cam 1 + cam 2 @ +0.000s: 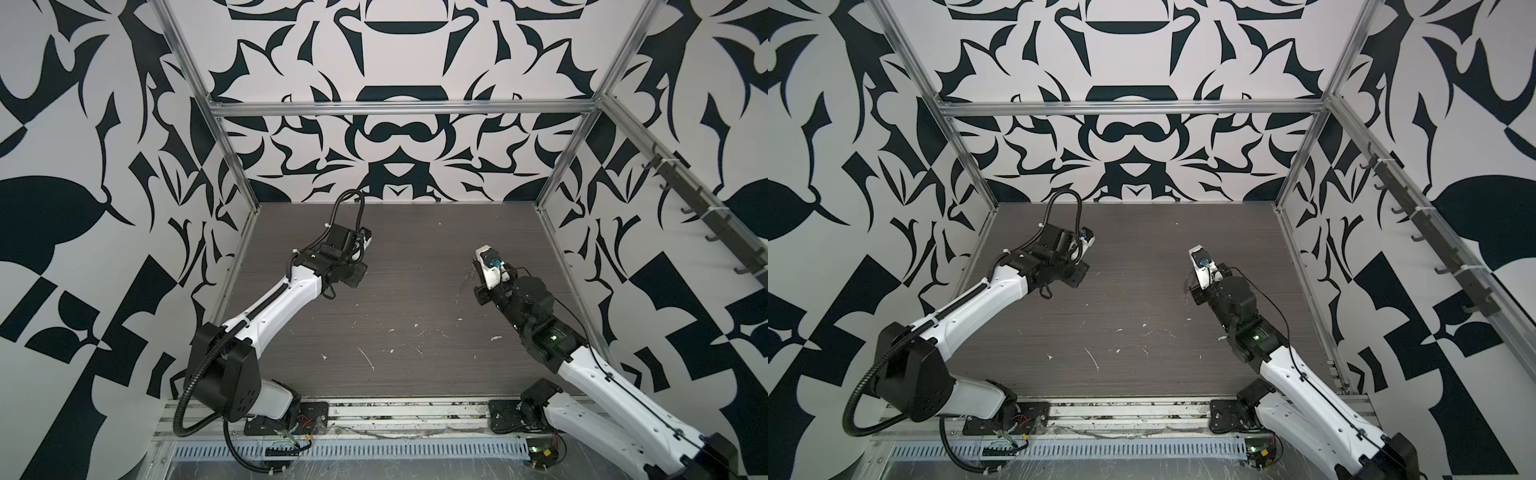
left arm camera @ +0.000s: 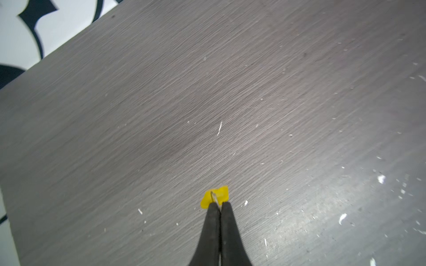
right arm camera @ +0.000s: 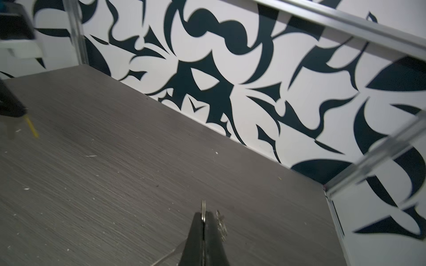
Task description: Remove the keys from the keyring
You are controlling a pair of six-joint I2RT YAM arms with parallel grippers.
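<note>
Keys [image 2: 219, 195] are pinched between the left fingers [image 2: 213, 221], keyring [image 3: 203, 207] between the right fingers [image 3: 197, 226], both pairs closed.

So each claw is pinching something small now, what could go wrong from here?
The left claw pinches the keys only with its very tips; they might slip and drop to the table. The right claw grips one thin ring of the keyring while other rings dangle beside it, so it could slide out or swing.
</note>
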